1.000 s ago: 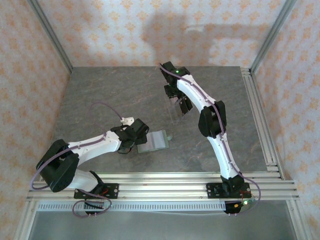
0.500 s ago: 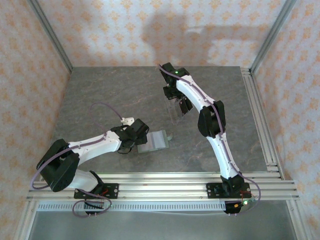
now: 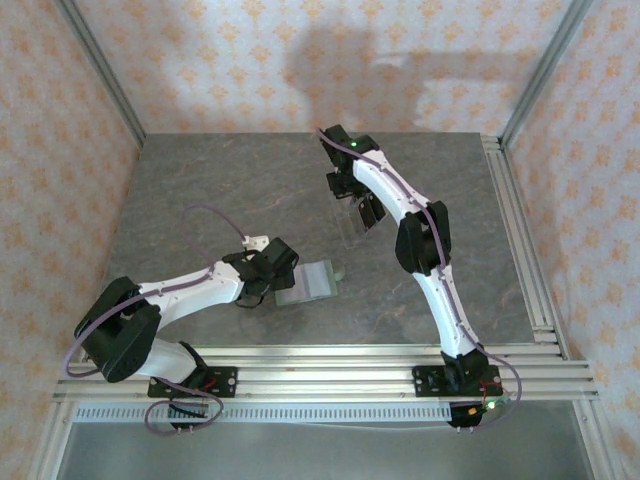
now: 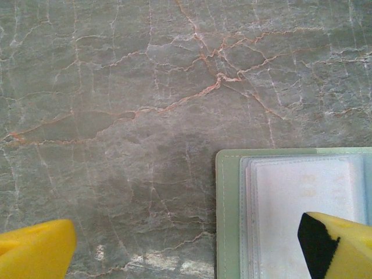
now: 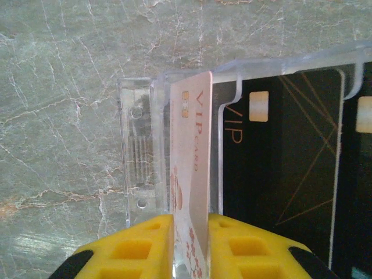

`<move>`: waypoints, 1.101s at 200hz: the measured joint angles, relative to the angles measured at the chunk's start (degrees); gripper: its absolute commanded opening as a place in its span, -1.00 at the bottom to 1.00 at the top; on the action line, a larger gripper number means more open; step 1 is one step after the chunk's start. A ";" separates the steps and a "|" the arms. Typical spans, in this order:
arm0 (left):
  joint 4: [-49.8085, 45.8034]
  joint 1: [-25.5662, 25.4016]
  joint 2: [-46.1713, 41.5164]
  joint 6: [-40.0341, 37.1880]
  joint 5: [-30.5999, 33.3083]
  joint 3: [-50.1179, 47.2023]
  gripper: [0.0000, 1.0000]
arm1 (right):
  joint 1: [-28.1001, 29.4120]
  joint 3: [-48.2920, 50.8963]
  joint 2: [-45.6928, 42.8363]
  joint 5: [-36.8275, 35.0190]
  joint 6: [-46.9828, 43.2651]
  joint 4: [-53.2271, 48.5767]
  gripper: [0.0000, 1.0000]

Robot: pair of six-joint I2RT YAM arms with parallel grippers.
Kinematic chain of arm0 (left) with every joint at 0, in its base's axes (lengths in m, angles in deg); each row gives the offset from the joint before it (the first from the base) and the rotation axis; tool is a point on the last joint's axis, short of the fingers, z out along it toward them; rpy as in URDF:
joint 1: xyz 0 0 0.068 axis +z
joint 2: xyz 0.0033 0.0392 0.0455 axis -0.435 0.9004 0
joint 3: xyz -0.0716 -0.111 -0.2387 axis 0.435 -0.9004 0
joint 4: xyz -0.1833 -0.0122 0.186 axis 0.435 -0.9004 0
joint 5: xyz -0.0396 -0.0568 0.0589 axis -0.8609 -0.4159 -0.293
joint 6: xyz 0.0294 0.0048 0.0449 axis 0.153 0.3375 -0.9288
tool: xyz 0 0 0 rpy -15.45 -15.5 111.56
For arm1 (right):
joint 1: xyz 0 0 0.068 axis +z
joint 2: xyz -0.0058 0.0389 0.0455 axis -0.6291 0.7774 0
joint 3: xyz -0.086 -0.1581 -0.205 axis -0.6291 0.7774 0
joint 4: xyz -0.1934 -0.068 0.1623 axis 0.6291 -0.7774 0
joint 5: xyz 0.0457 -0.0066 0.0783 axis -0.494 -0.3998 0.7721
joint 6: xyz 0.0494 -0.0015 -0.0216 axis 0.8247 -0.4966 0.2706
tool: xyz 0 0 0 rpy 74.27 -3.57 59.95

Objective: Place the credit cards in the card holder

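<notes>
Top view: grey marble table (image 3: 200, 190), two arms reaching in from the near edge.

Left arm lay low across the near-left part of the table. The left gripper (image 3: 278, 272) sat at the left edge of the wallet (image 3: 310, 282). The wallet lay flat, near the table's middle and towards the near side.

Left wrist view: left gripper (image 4: 183, 247) wide open and holding nothing. One yellow finger (image 4: 35, 253) sat over bare table, the other (image 4: 340, 247) over the wallet (image 4: 279, 197). The wallet was open, with a sage-green border and pale see-through sleeves inside. The sleeve facing the camera looked empty. Could not tell whether that finger touched the wallet.

Right arm stretched far into the table, its wrist bent down. The right gripper (image 3: 347, 192) was over a clear stand (image 3: 350, 230), just right of centre. The stand was well apart from the wallet, on its far side.

Right wrist view: right gripper (image 5: 190, 224) was still closing around a pink card (image 5: 189, 168). The yellow pads (image 5: 145, 247) were on either side of the card's near end, not yet pressing both faces. The pink card stood on edge, seen edge-on and slightly tilted, with "VIP CARD" print and a chip. Its far end was in a slot of the clear stand (image 5: 136, 151). Black cards (image 5: 279, 157) with thin gold lines and pale chips sat in the slots just right of it. One more dark card was cut off at the right edge of that view.
</notes>
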 measured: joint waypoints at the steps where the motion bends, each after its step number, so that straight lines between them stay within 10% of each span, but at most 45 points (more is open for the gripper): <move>1: 0.00 0.00 0.00 0.00 0.00 0.00 1.00 | 0.00 -0.02 0.00 0.02 0.00 0.00 -0.59; 220: -0.55 0.24 0.02 -0.94 0.04 1.49 0.99 | -1.05 -4.63 0.63 5.84 1.11 -1.20 -1.00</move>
